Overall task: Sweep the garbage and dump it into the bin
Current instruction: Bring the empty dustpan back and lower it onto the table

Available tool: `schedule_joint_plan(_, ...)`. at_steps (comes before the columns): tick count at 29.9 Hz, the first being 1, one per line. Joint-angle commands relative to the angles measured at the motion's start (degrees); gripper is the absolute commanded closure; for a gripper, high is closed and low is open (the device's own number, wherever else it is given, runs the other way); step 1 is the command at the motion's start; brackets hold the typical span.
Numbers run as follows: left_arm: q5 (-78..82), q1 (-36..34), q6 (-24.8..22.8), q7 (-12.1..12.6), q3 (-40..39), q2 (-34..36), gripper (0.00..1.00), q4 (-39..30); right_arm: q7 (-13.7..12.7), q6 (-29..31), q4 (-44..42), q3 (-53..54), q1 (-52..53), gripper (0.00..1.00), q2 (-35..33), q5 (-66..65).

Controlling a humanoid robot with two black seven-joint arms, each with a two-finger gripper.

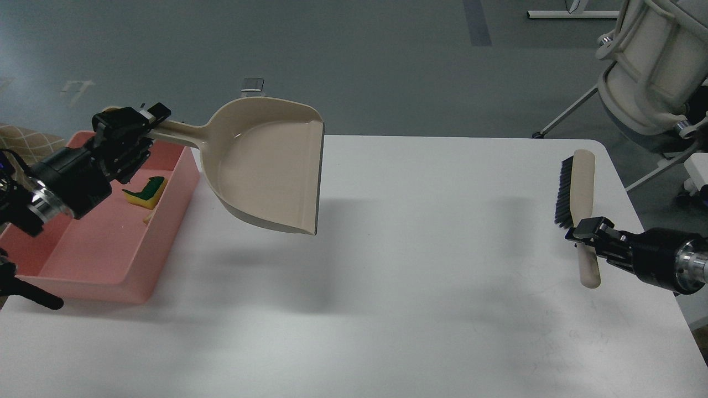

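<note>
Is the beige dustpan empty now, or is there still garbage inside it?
Empty. The dustpan, held up by the left gripper, shows only bare beige inside. The yellow sponge lies in the pink bin.

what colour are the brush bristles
Black, on the brush held by the right end effector; head view.

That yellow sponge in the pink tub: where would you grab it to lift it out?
Probably from above, across the sponge's short width. It lies flat near the right wall of the pink tub, so the sloped walls block a sideways approach.
</note>
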Motion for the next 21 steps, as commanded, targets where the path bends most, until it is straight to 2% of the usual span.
schedule_joint_plan(1,3.58,-3.22,0.03,-0.18,3.42,-4.57,1.0,4.66,0.4,0.0,0.77,0.25,-0.58,1.0,-0.99,0.21)
schedule_joint_plan(6,5.26,-4.9,0.12,-0.27,5.45,-8.36,1.0,7.75,1.28,0.0,6.29,0.25,-1.98,1.0,-2.39,0.38)
schedule_joint_plan(13,8.52,-4.9,2.05,-0.36,9.23,-10.82,0.99,7.5,1.28,0.0,6.22,-0.01,-2.61,1.0,-2.84,0.12)
schedule_joint_plan(16,8.6,-4.55,2.14,-0.09,10.38,-12.32,0.99,6.79,1.28,0.0,5.86,-0.36,-3.22,1.0,-5.47,-0.05)
schedule_joint_plan(21,9.48,-4.64,4.24,-0.09,13.01,-17.4,0.99,6.97,1.46,0.0,4.55,-0.36,-5.68,1.0,-7.32,-0.23)
